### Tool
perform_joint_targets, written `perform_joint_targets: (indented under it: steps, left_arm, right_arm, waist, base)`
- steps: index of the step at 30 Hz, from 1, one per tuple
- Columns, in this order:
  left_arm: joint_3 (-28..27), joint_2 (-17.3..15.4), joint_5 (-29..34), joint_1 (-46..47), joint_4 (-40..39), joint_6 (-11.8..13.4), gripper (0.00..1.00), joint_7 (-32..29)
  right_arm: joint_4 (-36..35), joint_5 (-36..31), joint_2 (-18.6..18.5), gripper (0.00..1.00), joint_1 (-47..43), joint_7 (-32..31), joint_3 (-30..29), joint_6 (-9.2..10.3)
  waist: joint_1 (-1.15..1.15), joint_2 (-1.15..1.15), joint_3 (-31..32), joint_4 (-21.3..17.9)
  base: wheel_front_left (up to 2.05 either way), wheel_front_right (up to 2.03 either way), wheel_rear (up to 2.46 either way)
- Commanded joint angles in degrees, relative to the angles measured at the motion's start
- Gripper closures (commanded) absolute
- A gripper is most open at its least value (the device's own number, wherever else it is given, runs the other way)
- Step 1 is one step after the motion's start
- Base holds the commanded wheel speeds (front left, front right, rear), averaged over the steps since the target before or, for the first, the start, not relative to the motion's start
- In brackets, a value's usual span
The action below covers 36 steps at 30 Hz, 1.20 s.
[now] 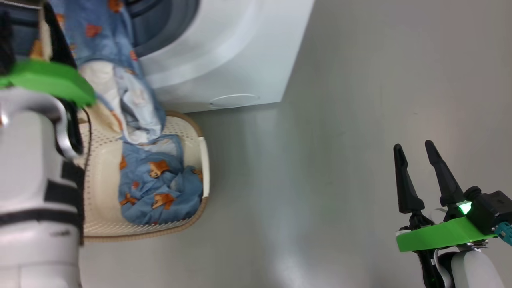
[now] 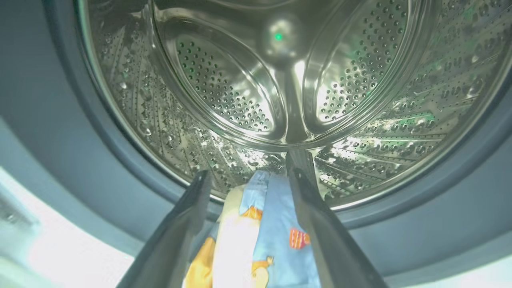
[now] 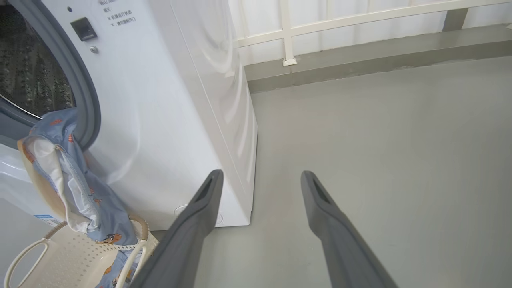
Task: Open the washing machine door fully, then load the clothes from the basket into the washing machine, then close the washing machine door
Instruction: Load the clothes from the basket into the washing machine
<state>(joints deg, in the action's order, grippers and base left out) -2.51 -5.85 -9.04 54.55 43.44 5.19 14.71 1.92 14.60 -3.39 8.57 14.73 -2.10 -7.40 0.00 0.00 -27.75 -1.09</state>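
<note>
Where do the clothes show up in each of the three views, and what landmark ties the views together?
Head: clothes hang from the upper left down into the basket.
Left wrist: clothes at bottom centre, between the left gripper's fingers, before the drum.
Right wrist: clothes at lower left, draped from the gasket into the basket.
Shared landmark: that grey gasket, seen in all three.

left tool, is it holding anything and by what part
Nothing looks gripped: the left tool stands open, with the clothes lying loose between its fingers. The right tool is open and empty.
</note>
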Motion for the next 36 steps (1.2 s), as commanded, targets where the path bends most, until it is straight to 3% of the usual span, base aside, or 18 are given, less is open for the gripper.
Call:
perform_joint_targets:
  steps: [1,19,36]
  left_arm:
    - [-0.8,-2.3,-0.6,-2.0,-2.5,-0.2,0.0,0.3]
    - [2.1,1.3,-1.2,-33.3,-29.6,3.6,0.0,-2.0]
    - [5.6,2.5,-3.4,-49.5,-40.0,6.1,0.0,-2.4]
  right_arm:
    - [-1.5,-0.5,-0.3,0.0,0.0,0.3,1.2,-0.09]
    - [-1.5,-0.8,-0.9,0.0,-1.3,0.3,1.2,-0.09]
    - [-1.2,-1.8,-1.2,0.0,-3.1,0.3,1.6,-0.09]
  waist:
    - [0.0,0.0,0.9,2.0]
    - [0.0,0.0,2.5,2.3]
    - [0.0,0.0,3.6,2.3]
  base:
    - [0.0,0.0,0.0]
    - [0.0,0.0,0.0]
    - [0.0,0.0,0.0]
